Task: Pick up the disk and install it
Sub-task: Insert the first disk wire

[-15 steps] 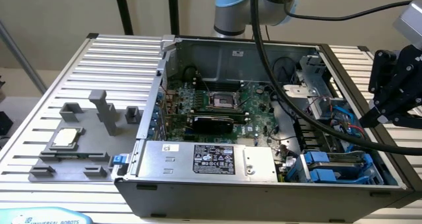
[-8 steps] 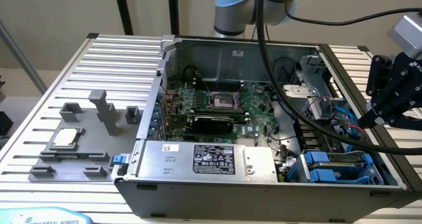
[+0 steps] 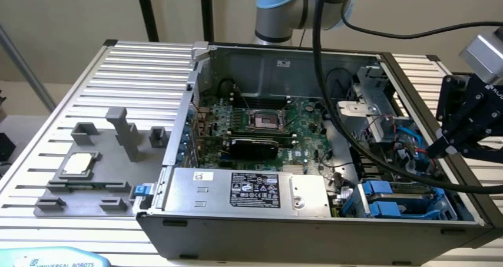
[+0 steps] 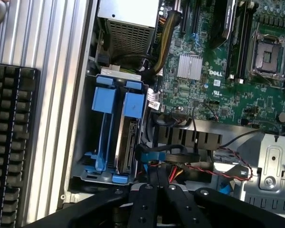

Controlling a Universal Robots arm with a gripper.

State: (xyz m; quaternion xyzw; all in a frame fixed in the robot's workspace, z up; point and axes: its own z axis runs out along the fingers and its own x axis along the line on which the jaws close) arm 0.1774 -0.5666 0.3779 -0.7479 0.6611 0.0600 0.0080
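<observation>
The silver-grey metal disk in its bright blue plastic carrier sat on edge in the drive cage of the open grey steel computer case. The black gripper hung nearby, fingers together and empty.

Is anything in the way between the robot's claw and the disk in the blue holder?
Partly. The disk sits on edge in the blue rack. A blue cable lies between it and the gripper, close to the rack's corner. Nothing else visible blocks it.
</observation>
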